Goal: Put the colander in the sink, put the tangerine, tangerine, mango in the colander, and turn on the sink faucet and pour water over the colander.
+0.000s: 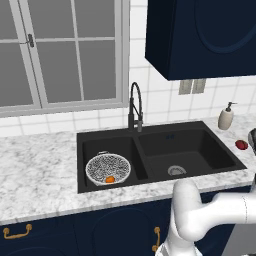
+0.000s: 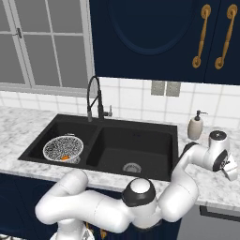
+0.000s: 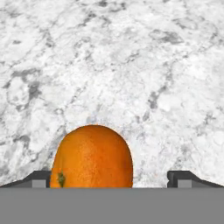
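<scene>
Hovering over the marble counter (image 3: 131,65), the gripper (image 3: 112,177) stands fully open and holds nothing, its tips either side of a tangerine (image 3: 92,156) below, probably lined up for a grasp. Far to its left, the colander (image 1: 108,169) sits in the sink (image 1: 200,145), one tangerine inside.

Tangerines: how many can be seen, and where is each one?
2. One tangerine lies in the colander in the left sink basin; the other sits on the marble counter between the open fingertips.

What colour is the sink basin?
Matte black rectangular double-basin sink, clearest in the left base view.
</scene>
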Robot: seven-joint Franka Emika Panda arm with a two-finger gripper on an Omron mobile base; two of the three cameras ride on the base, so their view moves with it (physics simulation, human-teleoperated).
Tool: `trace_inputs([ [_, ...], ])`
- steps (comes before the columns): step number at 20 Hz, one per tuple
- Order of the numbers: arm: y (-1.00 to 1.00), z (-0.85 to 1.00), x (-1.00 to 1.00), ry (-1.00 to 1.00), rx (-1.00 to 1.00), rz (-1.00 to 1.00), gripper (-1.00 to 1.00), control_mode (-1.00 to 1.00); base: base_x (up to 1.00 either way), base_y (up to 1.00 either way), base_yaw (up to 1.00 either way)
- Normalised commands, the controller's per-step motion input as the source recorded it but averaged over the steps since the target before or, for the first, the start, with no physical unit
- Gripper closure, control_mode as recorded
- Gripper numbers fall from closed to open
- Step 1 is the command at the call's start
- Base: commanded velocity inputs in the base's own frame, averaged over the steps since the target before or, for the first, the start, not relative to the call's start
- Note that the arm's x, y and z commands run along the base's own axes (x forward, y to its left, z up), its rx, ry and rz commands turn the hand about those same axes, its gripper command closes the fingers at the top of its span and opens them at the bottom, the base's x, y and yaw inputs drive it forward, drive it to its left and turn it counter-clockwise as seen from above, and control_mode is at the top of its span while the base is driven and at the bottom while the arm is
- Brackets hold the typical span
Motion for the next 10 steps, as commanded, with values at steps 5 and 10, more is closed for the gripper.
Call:
trace_inputs([
  [5, -0.09, -0.28, 0.24, 0.01, 0.0, 0.04, -1.0, -1.0, 0.0, 0.0, 0.0],
  [10, -0.07, -0.25, 0.19, 0.0, 0.0, 0.05, 1.0, -1.0, 0.0, 0.0, 0.0],
])
